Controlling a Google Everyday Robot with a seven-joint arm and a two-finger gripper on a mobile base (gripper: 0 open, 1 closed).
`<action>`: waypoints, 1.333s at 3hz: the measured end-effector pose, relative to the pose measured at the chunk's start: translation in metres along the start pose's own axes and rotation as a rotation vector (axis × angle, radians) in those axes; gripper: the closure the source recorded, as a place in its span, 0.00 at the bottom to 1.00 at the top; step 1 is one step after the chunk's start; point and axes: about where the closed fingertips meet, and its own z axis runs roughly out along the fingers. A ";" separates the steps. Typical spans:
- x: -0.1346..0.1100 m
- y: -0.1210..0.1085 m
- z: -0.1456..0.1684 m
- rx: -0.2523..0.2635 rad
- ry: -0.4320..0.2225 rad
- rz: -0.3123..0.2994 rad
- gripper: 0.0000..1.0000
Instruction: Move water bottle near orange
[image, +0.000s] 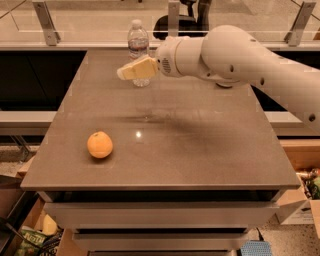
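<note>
The water bottle (138, 42) is clear with a white cap and stands upright at the far edge of the grey table (200, 150). The orange (100, 144) lies near the table's front left. My gripper (127, 71), with pale yellowish fingers, is in front of the bottle's lower part and points left, covering some of it. I cannot tell whether it touches the bottle. The white arm reaches in from the right.
A glass railing with metal posts (45, 22) runs behind the table. A dark chair (180, 20) is behind the railing. Cardboard boxes (305, 210) stand on the floor at the right, and bags (35, 240) at the lower left.
</note>
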 end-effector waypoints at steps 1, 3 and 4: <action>0.002 -0.006 -0.013 0.037 -0.009 0.023 0.00; 0.000 -0.021 -0.004 0.053 -0.061 0.035 0.00; -0.002 -0.028 0.009 0.043 -0.080 0.033 0.00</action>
